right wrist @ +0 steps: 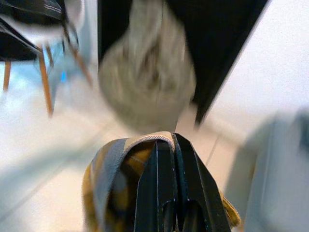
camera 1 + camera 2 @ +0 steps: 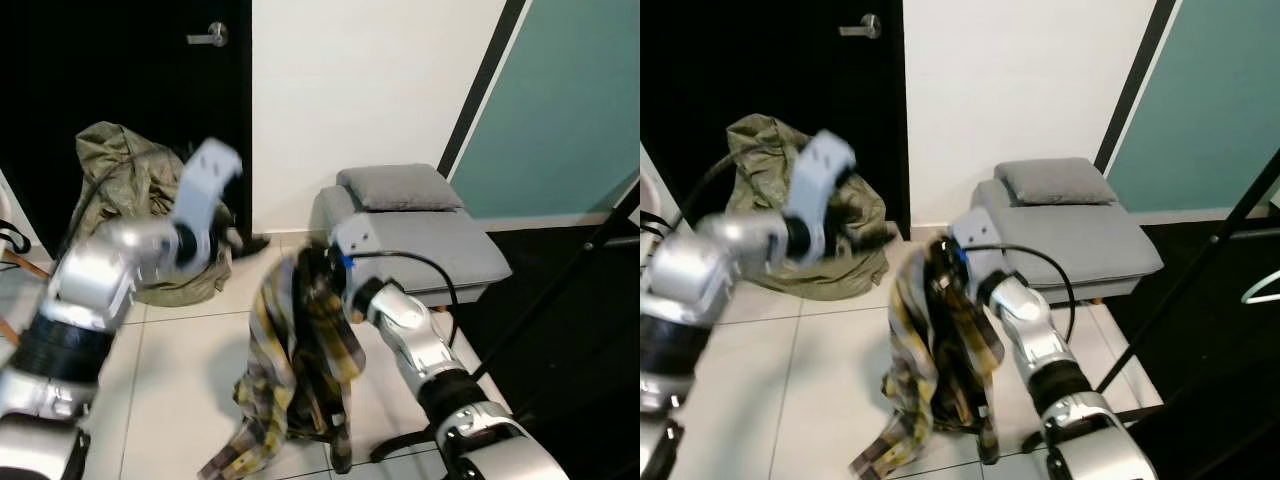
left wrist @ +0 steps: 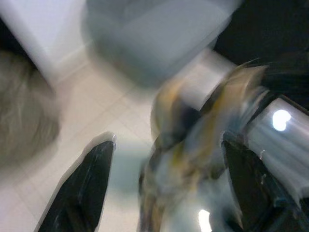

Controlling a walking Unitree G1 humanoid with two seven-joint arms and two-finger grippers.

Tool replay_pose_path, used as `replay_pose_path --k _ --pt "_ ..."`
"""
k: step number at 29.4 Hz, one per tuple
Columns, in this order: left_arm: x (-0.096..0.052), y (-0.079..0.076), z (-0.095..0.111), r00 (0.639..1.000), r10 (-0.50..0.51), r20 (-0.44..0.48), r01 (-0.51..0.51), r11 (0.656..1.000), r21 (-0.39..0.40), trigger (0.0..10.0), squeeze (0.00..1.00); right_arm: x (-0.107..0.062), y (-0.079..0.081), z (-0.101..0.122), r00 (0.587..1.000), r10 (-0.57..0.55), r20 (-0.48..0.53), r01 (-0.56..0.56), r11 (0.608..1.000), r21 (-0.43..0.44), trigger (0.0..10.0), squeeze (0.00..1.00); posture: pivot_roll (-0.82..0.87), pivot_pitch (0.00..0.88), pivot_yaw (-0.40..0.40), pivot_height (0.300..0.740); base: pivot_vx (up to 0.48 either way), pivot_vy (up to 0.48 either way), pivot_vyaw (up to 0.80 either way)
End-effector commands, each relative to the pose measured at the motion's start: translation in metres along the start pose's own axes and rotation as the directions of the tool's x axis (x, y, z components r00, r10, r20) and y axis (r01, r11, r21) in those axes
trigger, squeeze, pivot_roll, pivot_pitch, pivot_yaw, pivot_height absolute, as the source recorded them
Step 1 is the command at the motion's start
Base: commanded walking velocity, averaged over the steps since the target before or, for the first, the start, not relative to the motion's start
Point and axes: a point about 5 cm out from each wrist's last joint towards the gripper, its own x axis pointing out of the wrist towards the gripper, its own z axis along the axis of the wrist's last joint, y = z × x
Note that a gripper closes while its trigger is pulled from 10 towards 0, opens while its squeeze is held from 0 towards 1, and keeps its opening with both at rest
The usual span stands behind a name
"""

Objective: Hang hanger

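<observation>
The right claw [image 1: 171, 159] is nearest, its fingers pressed together on the collar edge of a plaid shirt [image 2: 300, 370], which hangs from it down to the floor [image 2: 170, 400], in front of the grey bench [image 2: 450, 245]. Holding the cloth high keeps its weight off the tiles and lets it drape, likely so it can be carried to a rail. No hanger can be made out inside the shirt; the folds hide whatever is there. The left claw [image 3: 164, 188] is raised beside the shirt, on the side away from the bench, fingers wide apart and holding nothing; motion blur suggests it is swinging, perhaps to steady the fabric. A black pole [image 2: 1200, 270] slants past the bench, with a pale hanger [image 2: 1262, 287] beyond it. An olive heap [image 2: 130, 190] lies by the dark door [image 2: 120, 70], well apart from the shirt.
</observation>
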Motion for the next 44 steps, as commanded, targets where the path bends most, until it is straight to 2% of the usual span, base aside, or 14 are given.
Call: replay_pose_path --k 1,5,8,10,11,12,14,15,16,20,21,25,34,44 --pt "0.005 0.005 -0.021 0.991 0.124 -0.042 -0.126 0.991 -0.047 10.0 0.0 -0.005 -0.001 -0.012 0.999 -0.035 -0.041 0.037 0.998 0.06 0.0 0.0 0.07 0.158 -0.083 0.74 0.0 0.0 0.0" --pt "0.013 0.006 -0.067 0.951 0.28 -0.135 -0.297 0.946 -0.132 10.0 0.0 -0.017 -0.006 -0.037 0.981 -0.154 -0.118 0.177 0.959 0.22 0.0 0.0 0.06 0.141 -0.072 0.74 0.0 0.0 0.0" --pt "0.017 0.002 -0.114 0.892 0.397 -0.219 -0.448 0.845 -0.292 10.0 0.0 -0.037 -0.014 -0.068 0.922 -0.298 -0.246 0.373 0.854 0.362 0.0 0.0 0.05 0.128 -0.053 0.74 0.0 0.0 0.0" --pt "0.018 -0.001 -0.126 0.882 0.403 -0.245 -0.468 0.815 -0.342 10.0 0.0 -0.044 -0.017 -0.077 0.896 -0.338 -0.29 0.434 0.808 0.399 0.0 0.0 0.05 0.126 -0.051 0.74 0.0 0.0 0.0" --pt "0.018 -0.001 -0.126 0.882 0.403 -0.245 -0.468 0.815 -0.342 10.0 0.0 -0.044 -0.017 -0.077 0.896 -0.338 -0.29 0.434 0.808 0.399 0.0 0.0 0.05 0.126 -0.051 0.74 0.0 0.0 0.0" --pt "0.016 -0.003 -0.14 0.867 0.419 -0.269 -0.495 0.783 -0.378 10.0 0.0 -0.052 -0.017 -0.088 0.869 -0.355 -0.346 0.484 0.759 0.435 0.0 0.0 0.05 0.121 -0.045 0.74 0.0 0.0 0.0" --pt "0.016 -0.003 -0.14 0.867 0.419 -0.269 -0.495 0.783 -0.378 10.0 0.0 -0.052 -0.017 -0.088 0.869 -0.355 -0.346 0.484 0.759 0.435 0.0 0.0 0.05 0.121 -0.045 0.74 0.0 0.0 0.0" --pt "0.014 -0.013 -0.165 0.84 0.436 -0.323 -0.533 0.775 -0.34 10.0 0.0 -0.068 -0.011 -0.113 0.806 -0.336 -0.487 0.558 0.706 0.436 0.0 0.0 0.04 0.106 -0.033 0.74 0.0 0.0 0.0" --pt "0.015 -0.023 -0.175 0.855 0.401 -0.329 -0.502 0.799 -0.33 10.0 0.0 -0.076 -0.005 -0.124 0.78 -0.305 -0.546 0.558 0.734 0.387 2.4 0.0 0.04 0.101 -0.025 0.74 0.0 0.0 0.0" --pt "0.019 -0.036 -0.184 0.878 0.351 -0.326 -0.454 0.827 -0.331 10.0 0.0 -0.084 0.002 -0.134 0.753 -0.273 -0.599 0.538 0.779 0.321 2.4 0.0 0.04 0.1 -0.024 0.74 0.0 0.0 0.0" --pt "0.02 -0.045 -0.194 0.87 0.331 -0.366 -0.44 0.856 -0.272 10.0 0.0 -0.09 0.002 -0.14 0.724 -0.275 -0.633 0.561 0.769 0.308 10.0 0.0 0.03 0.103 -0.018 0.74 0.0 0.0 0.0" --pt "0.021 -0.074 -0.221 0.838 0.274 -0.471 -0.396 0.9 -0.181 10.0 0.0 -0.104 0.003 -0.152 0.637 -0.282 -0.718 0.59 0.777 0.219 10.0 0.0 0.02 0.111 -0.018 0.74 0.0 0.0 0.0" --pt "0.027 -0.085 -0.223 0.868 0.245 -0.432 -0.341 0.927 -0.158 10.0 0.0 -0.102 0.006 -0.152 0.641 -0.225 -0.734 0.509 0.84 0.187 10.0 0.0 0.01 0.124 -0.049 0.74 0.0 0.0 0.0" --pt "0.021 -0.094 -0.237 0.855 0.241 -0.46 -0.344 0.926 -0.153 10.0 0.0 -0.109 0.008 -0.157 0.623 -0.218 -0.752 0.514 0.838 0.183 10.0 0.0 0.0 0.12 -0.056 0.74 0.0 0.0 0.0"
